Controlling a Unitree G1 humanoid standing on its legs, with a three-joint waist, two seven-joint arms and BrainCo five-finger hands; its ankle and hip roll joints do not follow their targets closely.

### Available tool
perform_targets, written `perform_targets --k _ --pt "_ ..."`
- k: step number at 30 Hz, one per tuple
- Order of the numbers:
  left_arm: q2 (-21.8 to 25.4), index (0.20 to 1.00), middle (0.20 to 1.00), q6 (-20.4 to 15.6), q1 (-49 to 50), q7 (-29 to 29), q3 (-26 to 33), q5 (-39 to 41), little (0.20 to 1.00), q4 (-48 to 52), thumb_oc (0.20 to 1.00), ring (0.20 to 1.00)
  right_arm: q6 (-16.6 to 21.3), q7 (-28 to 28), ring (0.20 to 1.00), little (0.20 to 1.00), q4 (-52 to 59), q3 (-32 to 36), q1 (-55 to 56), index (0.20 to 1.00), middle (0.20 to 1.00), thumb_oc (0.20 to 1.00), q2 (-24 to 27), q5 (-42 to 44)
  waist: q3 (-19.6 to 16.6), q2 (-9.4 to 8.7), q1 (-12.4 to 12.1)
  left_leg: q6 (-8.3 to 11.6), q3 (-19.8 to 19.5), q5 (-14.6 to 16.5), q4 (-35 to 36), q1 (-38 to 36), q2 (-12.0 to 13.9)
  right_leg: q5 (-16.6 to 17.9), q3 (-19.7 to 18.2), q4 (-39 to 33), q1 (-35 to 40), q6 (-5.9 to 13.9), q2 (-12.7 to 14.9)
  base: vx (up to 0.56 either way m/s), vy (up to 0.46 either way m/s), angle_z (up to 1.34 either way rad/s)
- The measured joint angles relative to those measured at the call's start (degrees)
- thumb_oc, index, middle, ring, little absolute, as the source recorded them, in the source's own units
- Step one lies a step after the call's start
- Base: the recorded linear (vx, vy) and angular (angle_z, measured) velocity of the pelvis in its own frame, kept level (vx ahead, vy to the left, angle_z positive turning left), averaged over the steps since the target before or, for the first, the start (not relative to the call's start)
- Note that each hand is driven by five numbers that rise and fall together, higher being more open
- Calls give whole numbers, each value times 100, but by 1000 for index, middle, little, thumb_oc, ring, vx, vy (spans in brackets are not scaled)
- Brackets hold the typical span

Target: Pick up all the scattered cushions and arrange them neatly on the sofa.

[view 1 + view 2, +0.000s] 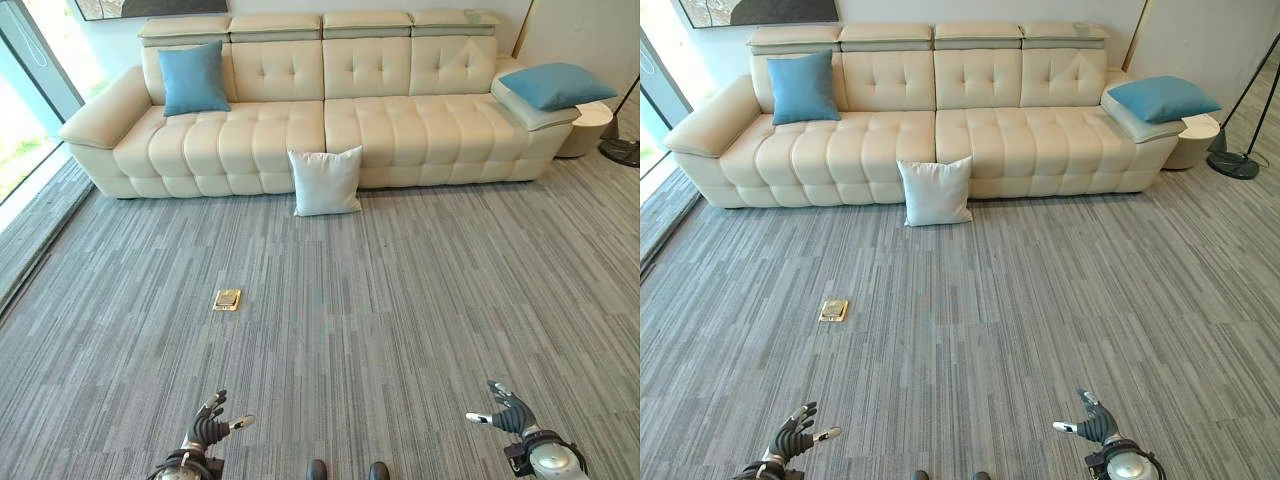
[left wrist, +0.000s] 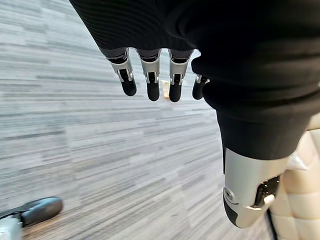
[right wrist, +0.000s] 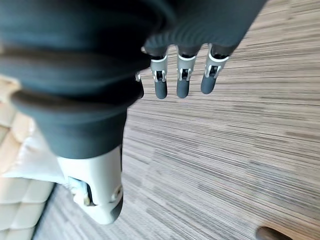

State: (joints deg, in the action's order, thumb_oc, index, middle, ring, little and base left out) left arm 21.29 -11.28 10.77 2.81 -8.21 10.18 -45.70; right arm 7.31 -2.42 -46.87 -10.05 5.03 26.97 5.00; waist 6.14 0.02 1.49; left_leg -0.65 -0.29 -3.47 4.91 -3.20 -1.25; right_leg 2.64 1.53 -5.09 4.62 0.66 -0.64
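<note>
On the carpet [image 1: 420,320], white cushion [image 1: 325,181] leans against sofa [image 1: 400,130] front; blue cushions sit far left [image 1: 193,78] and on right arm [image 1: 556,85]. Left hand [image 1: 207,432] and right hand [image 1: 508,413] both relaxed, empty, near.

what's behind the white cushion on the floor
The white cushion leans against the sofa front. The strip of sofa base and carpet behind it is covered.

You're looking at a living room or lounge: a long cream tufted sofa [image 1: 320,110] stands against the wall on grey striped carpet [image 1: 400,320]. A framed picture [image 1: 150,8] hangs above the sofa, a floor lamp [image 1: 1238,150] stands beside its right end, and tall windows [image 1: 30,90] run past its left end.
</note>
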Motion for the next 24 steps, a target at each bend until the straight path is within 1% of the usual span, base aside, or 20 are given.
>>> perform_targets --k 7,9,14,22,24 --pt "-10 1000 1000 37 21 1 -6 19 1000 -3 1000 1000 -20 3 1000 1000 1 21 128 1000 1000 1000 -99 414 -2 -13 -1 -2 -42 28 6 78 -1 14 10 1 -87 -14 -3 18 4 1" --pt "-23 1000 1000 38 20 2 -8 25 1000 4 1000 1000 -22 3 1000 1000 4 66 138 1000 1000 1000 -152 527 -1 -34 -1 20 -43 -3 4 108 -1 37 11 0 -95 -10 -4 41 8 0" --pt "-28 1000 1000 38 6 57 -6 119 1000 8 1000 1000 -22 0 1000 1000 90 68 122 1000 1000 1000 -166 575 24 -119 -15 -15 -35 -22 -32 111 -2 25 -7 0 -137 -21 -6 27 4 -1" --pt "-27 1000 1000 46 -9 109 -6 118 1000 276 1000 1000 -15 -12 1000 1000 279 69 -39 1000 1000 1000 -231 624 79 -182 -57 -38 162 2 -34 218 -3 40 -193 2 -310 -6 -5 36 27 -13" --pt "-27 1000 1000 44 -21 112 -5 121 1000 292 1000 1000 -18 -13 1000 1000 283 51 -106 1000 1000 1000 -248 623 111 -216 -80 -56 262 28 -35 218 1 45 -307 2 -348 -2 -8 88 75 -22"
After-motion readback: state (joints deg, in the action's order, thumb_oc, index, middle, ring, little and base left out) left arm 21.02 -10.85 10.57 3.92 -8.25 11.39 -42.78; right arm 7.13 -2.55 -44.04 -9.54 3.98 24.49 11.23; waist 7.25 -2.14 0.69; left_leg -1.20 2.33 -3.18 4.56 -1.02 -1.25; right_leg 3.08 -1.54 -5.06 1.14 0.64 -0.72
